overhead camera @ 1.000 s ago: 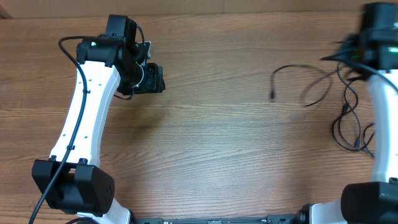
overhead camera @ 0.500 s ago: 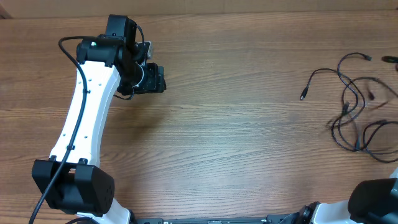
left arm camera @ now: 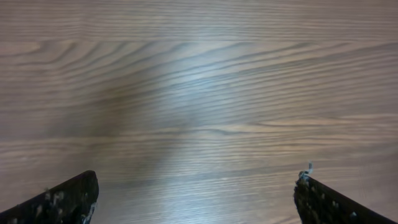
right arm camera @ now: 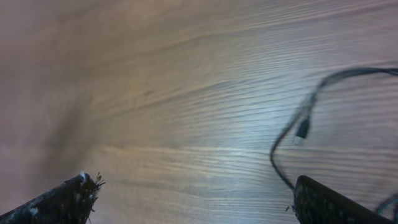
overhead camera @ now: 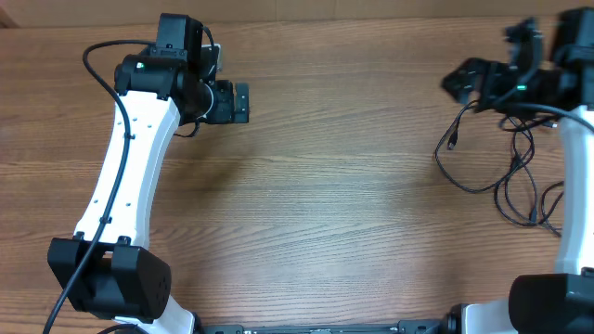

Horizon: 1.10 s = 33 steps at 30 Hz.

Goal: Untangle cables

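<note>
The cables (overhead camera: 516,173) are thin black cords lying in loose overlapping loops on the wooden table at the far right. One small plug (overhead camera: 452,142) points toward the front at the end of a curved strand. My right gripper (overhead camera: 458,82) hovers open just above and left of that tangle, holding nothing. In the right wrist view, the plug (right arm camera: 301,129) and its cord lie beside the right fingertip (right arm camera: 323,200), and bare wood fills the gap of the right gripper (right arm camera: 196,199). My left gripper (overhead camera: 239,102) is open at the upper left, far from the cords, with only wood below the left gripper (left arm camera: 196,198).
Wood-grain table (overhead camera: 316,213) spans the whole view. The white left arm (overhead camera: 125,167) runs from the bottom left up to its gripper. The white right arm (overhead camera: 574,186) stands along the right edge, partly over the cords.
The right arm left the overhead view and returned with its gripper pointing left and open. The cords shifted, and the loose plug now lies further right. The left gripper opened and rose slightly.
</note>
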Each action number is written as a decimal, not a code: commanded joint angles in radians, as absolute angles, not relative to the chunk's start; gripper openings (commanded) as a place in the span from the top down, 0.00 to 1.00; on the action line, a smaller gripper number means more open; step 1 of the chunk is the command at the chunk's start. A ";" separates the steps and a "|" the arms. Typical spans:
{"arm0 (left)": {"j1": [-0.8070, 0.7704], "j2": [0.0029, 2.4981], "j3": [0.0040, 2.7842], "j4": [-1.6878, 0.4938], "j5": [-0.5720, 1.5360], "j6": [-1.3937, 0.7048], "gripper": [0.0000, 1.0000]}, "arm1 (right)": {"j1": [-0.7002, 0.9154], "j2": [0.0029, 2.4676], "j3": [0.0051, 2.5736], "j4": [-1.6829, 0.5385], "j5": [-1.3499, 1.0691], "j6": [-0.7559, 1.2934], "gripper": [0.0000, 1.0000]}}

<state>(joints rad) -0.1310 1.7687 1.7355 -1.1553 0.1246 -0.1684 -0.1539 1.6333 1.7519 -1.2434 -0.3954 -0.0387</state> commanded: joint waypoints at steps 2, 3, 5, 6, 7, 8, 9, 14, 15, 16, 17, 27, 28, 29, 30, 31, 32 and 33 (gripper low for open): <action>-0.134 1.739 1.741 -1.225 -0.063 -0.274 0.00 | -0.037 1.643 1.667 -1.244 -0.292 -0.080 0.00; -0.132 1.739 1.741 -1.249 -0.063 -0.278 0.00 | -0.017 1.646 1.646 -1.245 -0.264 -0.078 0.00; -0.124 1.739 1.741 -1.329 -0.063 -0.315 0.01 | 0.009 1.648 1.608 -1.248 -0.206 -0.035 0.00; -0.119 1.739 1.741 -1.367 -0.064 -0.332 0.00 | 0.016 1.648 1.597 -1.256 -0.179 -0.007 0.00; -0.111 1.739 1.741 -1.413 -0.063 -0.352 0.00 | 0.023 1.648 1.591 -1.277 -0.148 0.020 0.00; -0.103 1.739 1.741 -1.451 -0.062 -0.360 0.00 | 0.023 1.648 1.590 -1.291 -0.137 0.031 0.00; -0.097 1.739 1.741 -1.483 -0.059 -0.360 0.00 | 0.023 1.648 1.590 -1.308 -0.131 0.038 0.00; -0.075 1.736 1.741 -1.612 -0.064 -0.352 0.00 | 0.023 1.622 1.588 -1.381 -0.131 0.053 0.00; -0.074 1.733 1.741 -1.626 -0.063 -0.352 0.00 | 0.023 1.612 1.586 -1.388 -0.131 0.053 0.00; -0.074 1.730 1.741 -1.636 -0.063 -0.352 0.00 | 0.023 1.593 1.576 -1.386 -0.130 0.053 0.00; -0.074 1.723 1.740 -1.642 -0.063 -0.352 0.00 | 0.023 1.571 1.562 -1.380 -0.118 0.058 0.00; -0.074 1.353 1.512 -1.428 -0.063 -0.293 0.01 | 0.023 1.128 1.237 -1.124 -0.067 0.094 0.00; -0.074 1.262 1.436 -1.369 -0.067 -0.286 0.00 | 0.023 1.059 1.203 -1.091 -0.060 0.094 0.00; -0.074 1.223 1.404 -1.343 -0.067 -0.281 0.00 | 0.023 1.033 1.192 -1.082 -0.054 0.094 0.00; -0.074 1.153 1.348 -1.295 -0.066 -0.265 0.00 | 0.023 0.992 1.178 -1.069 -0.042 0.094 0.00; -0.074 1.109 1.313 -1.265 -0.066 -0.259 0.00 | 0.023 0.965 1.172 -1.063 -0.036 0.094 0.00; -0.074 1.029 1.250 -1.207 -0.067 -0.244 0.00 | 0.023 0.927 1.169 -1.058 -0.025 0.094 0.00; -0.074 0.982 1.213 -1.173 -0.067 -0.239 0.00 | 0.023 0.903 1.169 -1.056 -0.019 0.094 0.00</action>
